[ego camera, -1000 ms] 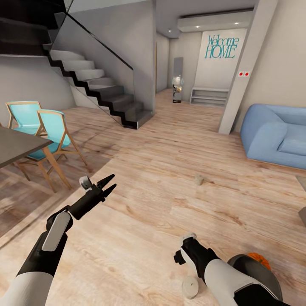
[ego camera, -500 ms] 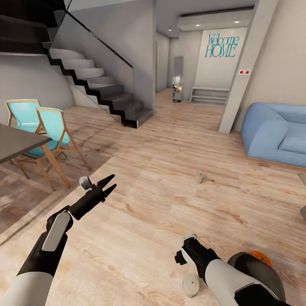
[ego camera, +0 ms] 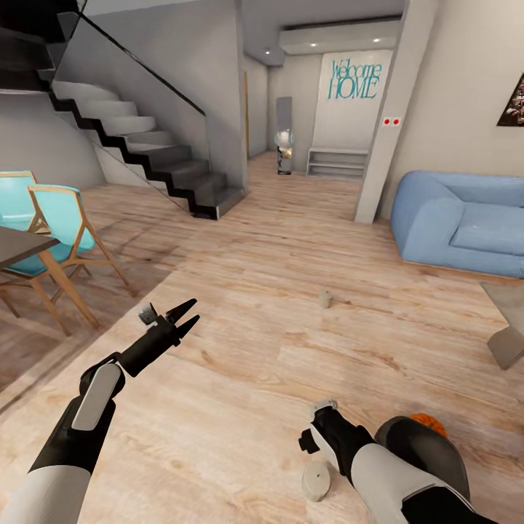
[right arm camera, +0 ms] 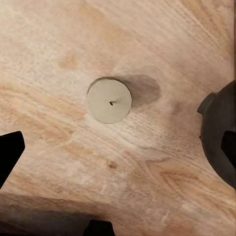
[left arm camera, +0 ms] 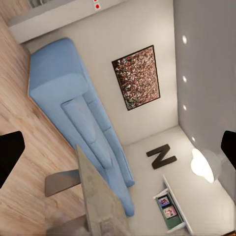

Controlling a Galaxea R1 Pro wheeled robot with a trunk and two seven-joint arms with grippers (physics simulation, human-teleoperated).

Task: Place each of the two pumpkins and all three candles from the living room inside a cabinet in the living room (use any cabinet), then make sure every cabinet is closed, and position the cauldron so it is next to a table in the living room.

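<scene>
Flanking floor candle (right arm camera: 109,101): cauldron (right arm camera: 220,137), sofa (ego camera: 458,222) beyond.

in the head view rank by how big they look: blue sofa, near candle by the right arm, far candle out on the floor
1. blue sofa, by far the largest
2. near candle
3. far candle

The candles may well match in real size; the near one looks bigger mainly because it sits closer to the camera.

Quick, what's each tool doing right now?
Left tool: open, empty.
Right tool: open, empty, above a candle on the floor.
</scene>
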